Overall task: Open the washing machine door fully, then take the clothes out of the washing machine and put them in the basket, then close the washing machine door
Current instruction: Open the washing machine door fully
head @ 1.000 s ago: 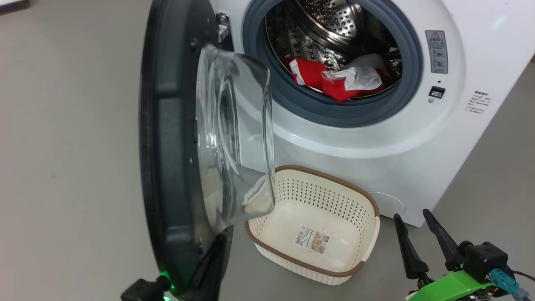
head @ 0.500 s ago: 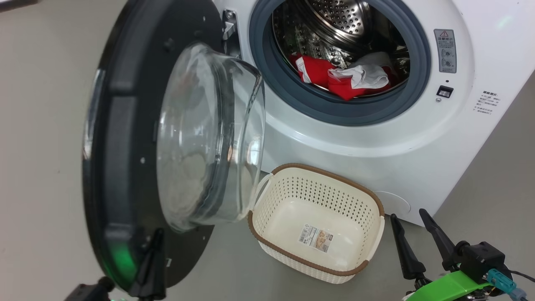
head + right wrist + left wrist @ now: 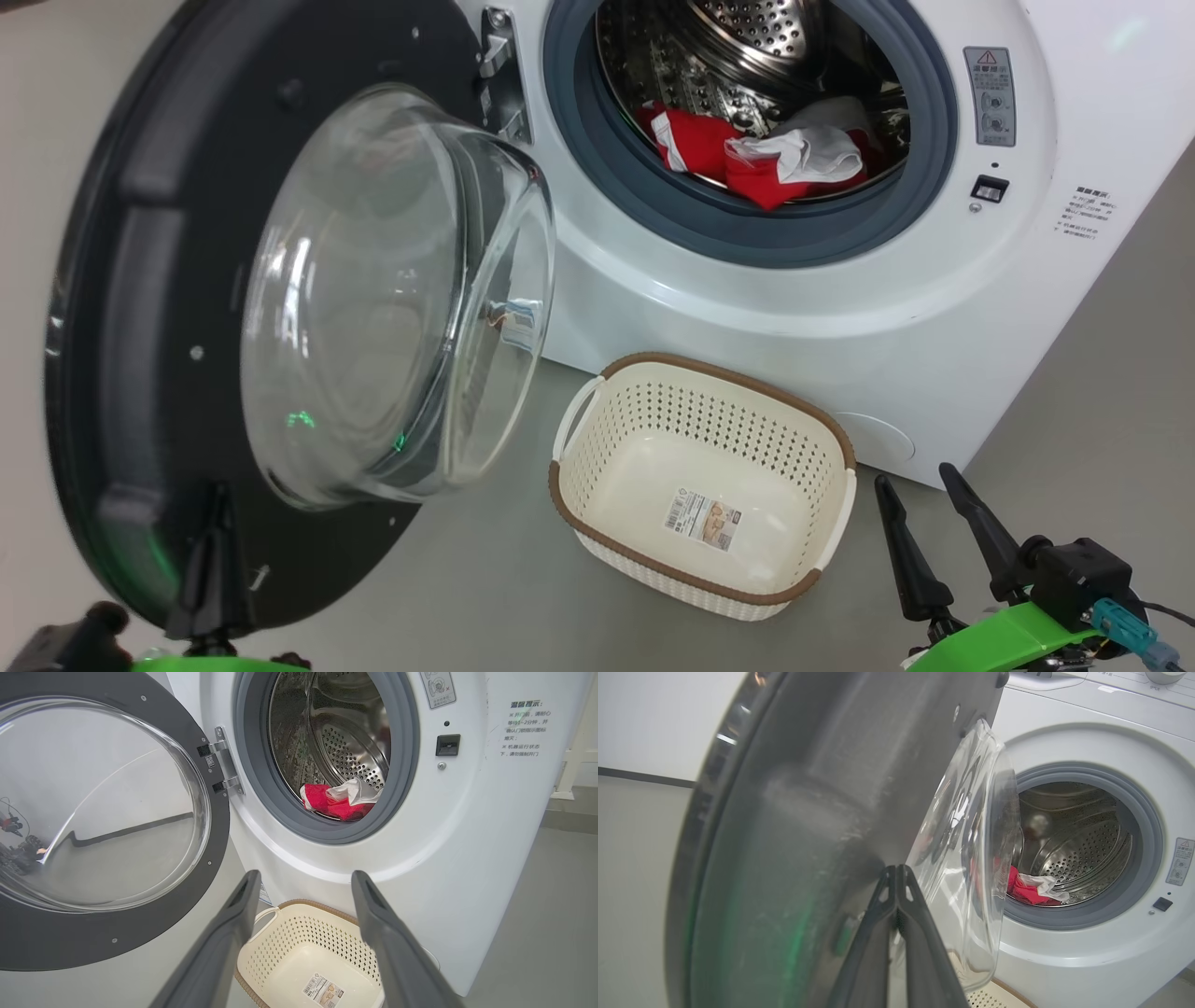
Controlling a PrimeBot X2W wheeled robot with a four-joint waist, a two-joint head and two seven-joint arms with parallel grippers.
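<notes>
The washing machine stands ahead with its drum showing. The washing machine door, a black rim round a clear glass bowl, hangs swung out to the left. Red and white clothes lie in the bottom of the drum. The cream basket sits on the floor below the opening, with just a label inside. My left gripper is shut, its tips against the door's dark inner face near the lower edge. My right gripper stands open at the lower right, beside the basket and holding nothing.
Grey floor lies around the basket and under the door. The door hinge sits at the left of the grey rubber ring. A latch slot and printed labels are on the machine's right front.
The door has swung further open to the left, turning its inner face towards me. My shut left gripper has moved left with it. The right gripper has held still.
</notes>
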